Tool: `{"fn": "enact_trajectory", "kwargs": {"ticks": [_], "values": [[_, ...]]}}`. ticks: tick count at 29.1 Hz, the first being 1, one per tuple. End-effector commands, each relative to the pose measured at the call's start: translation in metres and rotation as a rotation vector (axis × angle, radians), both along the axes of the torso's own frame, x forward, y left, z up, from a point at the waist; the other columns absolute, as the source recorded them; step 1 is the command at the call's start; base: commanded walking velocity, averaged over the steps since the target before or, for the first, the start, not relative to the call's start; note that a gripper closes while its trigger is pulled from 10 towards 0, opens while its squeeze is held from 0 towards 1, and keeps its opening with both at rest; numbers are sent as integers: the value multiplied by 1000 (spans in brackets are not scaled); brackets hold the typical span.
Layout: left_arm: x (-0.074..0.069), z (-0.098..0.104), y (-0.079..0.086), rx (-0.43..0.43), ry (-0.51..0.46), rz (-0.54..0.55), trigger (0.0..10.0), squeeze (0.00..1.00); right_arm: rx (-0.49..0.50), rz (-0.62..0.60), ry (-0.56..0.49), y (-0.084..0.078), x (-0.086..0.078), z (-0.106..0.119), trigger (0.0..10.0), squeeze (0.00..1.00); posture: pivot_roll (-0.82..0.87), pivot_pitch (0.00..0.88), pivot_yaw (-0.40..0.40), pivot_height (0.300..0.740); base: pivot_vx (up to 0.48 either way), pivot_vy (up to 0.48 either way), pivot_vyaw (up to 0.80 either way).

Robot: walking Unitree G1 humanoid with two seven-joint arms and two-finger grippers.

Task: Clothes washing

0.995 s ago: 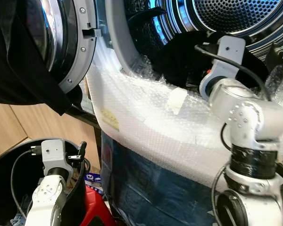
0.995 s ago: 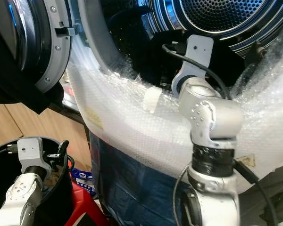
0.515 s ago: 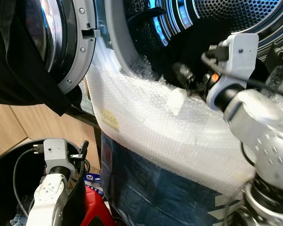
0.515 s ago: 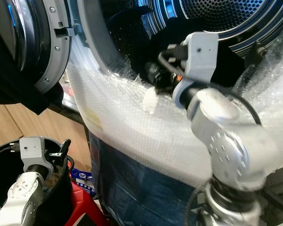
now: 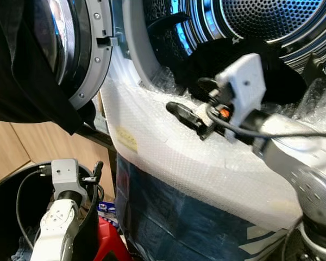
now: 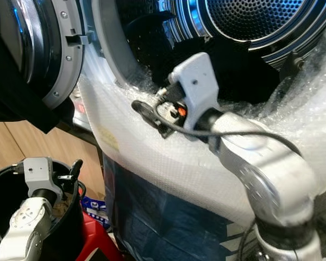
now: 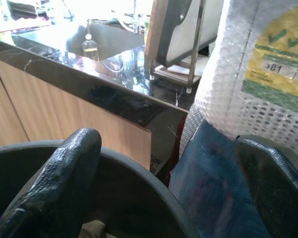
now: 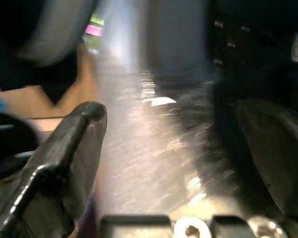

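Ahead of you sits the washing machine drum (image 5: 271,22), its door (image 5: 70,49) swung open on your left with a garment (image 5: 27,76) draped over it. Bubble wrap (image 5: 168,157) lies across the drum's lower lip, and your right pincer (image 5: 187,117) hovers above it. Low on your left, the left pincer (image 5: 93,176) sits at the rim of a bucket (image 5: 5,185).

Glossy perforated metal drum (image 5: 271,19), translucent bubble wrap (image 5: 168,147) over the washer front, matt black cloth (image 5: 22,81), wood-look panels (image 7: 49,109).
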State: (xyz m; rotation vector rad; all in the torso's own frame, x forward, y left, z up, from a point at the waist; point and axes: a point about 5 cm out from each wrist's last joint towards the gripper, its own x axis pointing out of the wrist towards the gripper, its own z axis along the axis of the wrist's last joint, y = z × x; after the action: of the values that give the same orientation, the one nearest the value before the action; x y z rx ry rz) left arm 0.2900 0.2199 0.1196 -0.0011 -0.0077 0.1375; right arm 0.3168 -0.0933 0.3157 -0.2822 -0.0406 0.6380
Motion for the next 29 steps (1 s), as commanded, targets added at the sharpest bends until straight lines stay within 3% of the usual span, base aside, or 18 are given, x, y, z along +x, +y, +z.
{"fn": "enact_trajectory", "kwargs": {"ticks": [1, 3, 8, 11, 15, 18, 23, 29], "values": [[2, 2, -1, -4, -6, -8, 10000, 0, -58, -43, -25, 3, 15, 1, 10000, 0, 1, 0, -48, 740, 0, 0, 0], [2, 2, -1, 0, -8, -11, 10000, 0, -88, -68, -17, 4, 26, -2, 10000, 0, 8, 0, -50, 740, 0, 0, 0], [3, 7, 0, -1, -26, -1, 10000, 0, -57, -146, 33, 0, 58, 1, 10000, 0, 26, 0, -55, 740, 0, 0, 0], [4, 7, 1, 7, -22, -1, 10000, 0, -59, -175, 44, -3, 65, 3, 10000, 0, 26, 0, -54, 740, 0, 0, 0], [6, 13, -1, 4, -39, -7, 10000, 0, -111, -280, 63, -26, 90, 7, 10000, 0, 31, 0, -63, 740, 0, 0, 0], [7, 15, -1, 2, -46, -5, 10000, 0, -115, -313, 55, -32, 94, 10, 10000, 0, 32, 0, -64, 740, 0, 0, 0], [6, 19, 0, -2, -55, 2, 10000, 0, -28, -396, 48, -45, 104, 29, 10000, 0, 25, 0, -62, 740, 0, 0, 0], [7, 21, -2, 11, -49, -15, 10000, 0, 40, -515, 86, -63, 109, 25, 10000, 0, 32, 0, -63, 740, 0, 0, 0]]}}
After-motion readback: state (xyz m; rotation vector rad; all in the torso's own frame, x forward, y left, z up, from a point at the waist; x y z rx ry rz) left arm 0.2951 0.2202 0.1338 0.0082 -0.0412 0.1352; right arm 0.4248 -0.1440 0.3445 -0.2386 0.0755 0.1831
